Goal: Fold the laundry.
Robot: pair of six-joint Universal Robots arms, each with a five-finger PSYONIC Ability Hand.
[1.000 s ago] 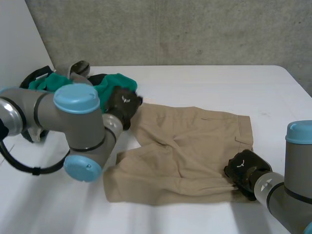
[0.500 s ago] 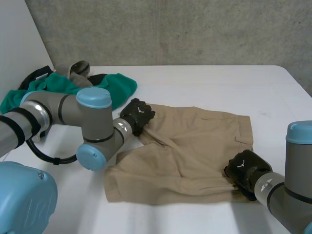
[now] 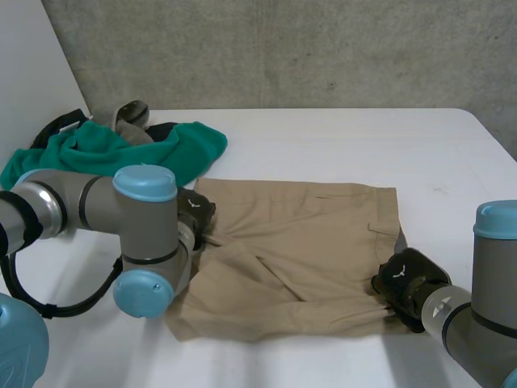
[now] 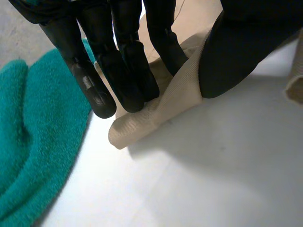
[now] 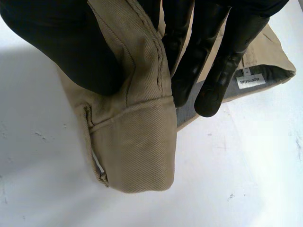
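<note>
Nothing here can truly be read. The nearest thing to writing is a small white label (image 5: 251, 82) on the grey inner lining of the tan shorts (image 5: 137, 142), just beside the fingertips of the right hand (image 5: 227, 52) in its own wrist view. It carries a line of dark print, too small to make out. In the head view, lower right of the frame, the back of that hand bears a small white emblem (image 3: 399, 273), a mark rather than lettering.

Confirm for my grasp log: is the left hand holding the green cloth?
No, the left hand pinches an edge of the tan shorts between fingers and thumb; the green cloth lies beside it.
</note>
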